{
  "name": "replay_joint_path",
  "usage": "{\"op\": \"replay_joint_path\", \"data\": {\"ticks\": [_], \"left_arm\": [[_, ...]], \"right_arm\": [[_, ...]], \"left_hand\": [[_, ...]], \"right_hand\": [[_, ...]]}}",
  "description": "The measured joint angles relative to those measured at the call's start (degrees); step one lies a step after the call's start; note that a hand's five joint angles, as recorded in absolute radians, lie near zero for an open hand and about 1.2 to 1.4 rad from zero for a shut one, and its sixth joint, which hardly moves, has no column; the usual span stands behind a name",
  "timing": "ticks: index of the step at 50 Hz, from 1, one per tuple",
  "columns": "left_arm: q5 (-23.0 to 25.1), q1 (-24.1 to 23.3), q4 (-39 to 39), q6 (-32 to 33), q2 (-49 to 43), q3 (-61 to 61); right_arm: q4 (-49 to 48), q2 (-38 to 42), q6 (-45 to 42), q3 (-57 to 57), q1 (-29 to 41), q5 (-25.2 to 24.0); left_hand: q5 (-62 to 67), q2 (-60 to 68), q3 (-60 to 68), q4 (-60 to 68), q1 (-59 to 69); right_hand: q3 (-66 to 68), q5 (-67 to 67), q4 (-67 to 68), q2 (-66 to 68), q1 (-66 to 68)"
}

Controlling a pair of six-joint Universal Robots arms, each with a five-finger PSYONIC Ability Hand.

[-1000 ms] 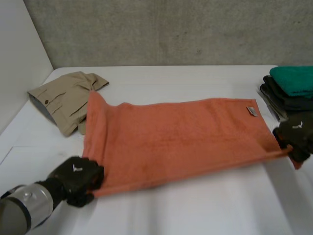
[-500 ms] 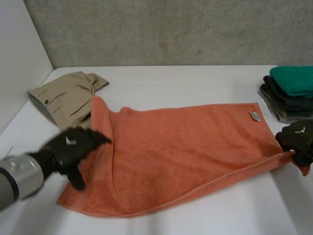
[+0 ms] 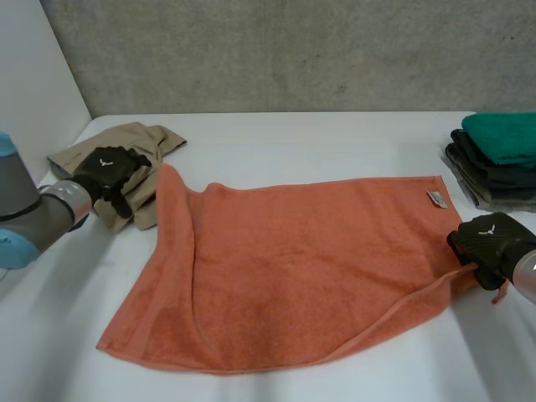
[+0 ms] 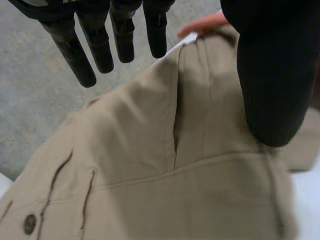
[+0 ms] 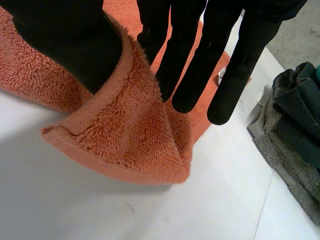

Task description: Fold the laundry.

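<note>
head view: orange terry towel [image 3: 310,260] lies spread on the white bench [image 3: 293,138], long side running across the robot; its left end is doubled over in a narrow flap. right hand [image 3: 486,244] is at the near right corner of the towel; right wrist view shows that corner pinched between thumb and straight fingers, cloth wrapped over the thumb and raised off the bench. left hand [image 3: 107,172] is apart from the towel, over the crumpled beige trousers [image 3: 138,134] at the far left; left wrist view shows its fingers straight and relaxed, nothing held. stack of folded cloths [image 3: 494,159], green on top, stands at the far right, near the right hand.

assessment: step in hand appears to be squaring the towel for its fold; one corner only is secured. recommended: left hand to take the near left corner with a firm pinch through both layers of the flap; both hands to lift level and draw the near edge taut; carry it to the far edge and match corners; keep the right corner clear of the stack; trousers to be moved aside first, away from the towel.
</note>
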Motion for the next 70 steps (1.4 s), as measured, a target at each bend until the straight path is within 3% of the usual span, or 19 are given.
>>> {"op": "replay_joint_path", "data": {"ticks": [4, 6, 7, 9, 16, 18, 25, 32, 33, 36, 37, 38, 40, 55, 61, 70], "left_arm": [[0.3, -1.0, -0.3, -0.6, -4.9, 5.4], [0.4, -1.5, 0.0, -1.0, -6.9, 7.4], [0.3, -1.7, 0.3, -1.1, -7.6, 8.2], [-0.6, -2.0, 1.4, -1.3, -9.2, 10.0], [-11.5, 0.2, 8.0, 0.3, -11.0, 15.1], [-16.3, 2.9, 10.8, 2.0, -11.2, 17.5], [-20.2, 9.7, 12.0, 5.6, -10.9, 21.1], [-17.4, 11.9, 11.0, 5.0, -7.6, 16.0], [-17.0, 11.8, 11.2, 4.8, -7.1, 15.3], [-15.3, 11.4, 12.2, 3.8, -4.3, 11.2], [-14.8, 11.3, 12.4, 3.5, -3.5, 10.1], [-14.2, 11.1, 12.7, 3.1, -2.3, 8.6], [-13.2, 10.7, 12.9, 2.6, -0.3, 5.9], [-5.3, 3.6, 9.2, -4.5, 23.0, -23.4], [-3.2, 1.5, 4.4, -5.4, 33.5, -36.4], [6.7, 2.2, -2.5, -5.1, 48.5, -54.6]], "right_arm": [[-1.2, 0.4, 0.7, 0.6, 0.2, 0.6], [-1.8, 0.6, 1.0, 1.0, 0.4, 0.9], [-2.0, 0.6, 1.2, 1.1, 0.4, 1.1], [-2.4, 0.7, 1.5, 1.3, 0.6, 1.5], [-3.4, 0.2, 2.5, 1.9, 1.4, 2.6], [-3.7, -0.2, 2.9, 2.1, 1.9, 2.8], [-4.2, -0.5, 3.6, 2.3, 3.4, 2.8], [-4.4, -0.4, 3.7, 2.5, 5.0, 2.9], [-4.4, -0.4, 3.7, 2.5, 5.1, 2.9], [-4.4, -0.7, 3.8, 2.7, 5.4, 2.9], [-4.4, -0.8, 3.9, 2.8, 5.4, 2.9], [-4.5, -1.0, 3.9, 2.8, 5.4, 2.9], [-4.5, -1.2, 4.0, 3.0, 5.4, 2.9], [-4.9, -3.6, 5.3, 3.2, 5.2, 2.3], [-5.8, -3.7, 6.6, 2.7, 5.1, 2.0], [-6.9, -2.3, 10.4, 0.2, 6.0, 2.4]], "left_hand": [[9.0, 9.7, 9.2, 8.9, 10.5], [27.0, 31.2, 31.2, 29.8, 27.8], [29.1, 32.5, 32.5, 32.4, 29.6], [42.1, 48.3, 47.1, 48.1, 39.1], [46.0, 50.7, 49.7, 50.5, 45.0], [46.0, 50.7, 49.7, 50.5, 45.0], [46.0, 50.7, 49.7, 50.5, 45.0], [45.5, 49.3, 49.0, 49.7, 44.3], [41.6, 44.5, 43.9, 44.3, 39.7], [9.0, 12.0, 12.3, 11.1, 4.5], [9.0, 12.0, 12.3, 11.1, 4.5], [-0.4, 0.4, 0.6, 0.0, -3.1], [-5.0, -5.0, -4.9, -5.9, -5.4], [-5.0, -5.7, -5.4, -6.4, -5.4], [3.1, 3.1, 3.2, 3.0, 3.5], [12.0, 12.1, 12.2, 11.9, 12.4]], "right_hand": [[0.0, 0.0, 0.0, 0.0, 0.0], [0.0, 0.0, 0.0, 0.0, 0.0], [0.0, 0.0, 0.0, 0.0, 0.0], [0.0, 0.0, 0.0, 0.0, 0.0], [0.0, 0.0, 0.0, 0.0, 0.0], [0.0, 0.0, 0.0, 0.0, 0.0], [0.0, 0.0, 0.0, 0.0, 0.0], [0.0, 0.0, 0.0, 0.0, 0.0], [0.0, 0.0, 0.0, 0.0, 0.0], [0.0, 0.0, 0.0, 0.0, 0.0], [0.0, 0.0, 0.0, 0.0, 0.0], [0.0, 0.0, 0.0, 0.0, 0.0], [0.0, 0.0, 0.0, 0.0, 0.0], [0.0, 0.0, 0.0, 0.0, 0.0], [0.0, 0.0, 0.0, 0.0, 0.0], [0.0, 0.0, 0.0, 0.0, 0.0]]}}
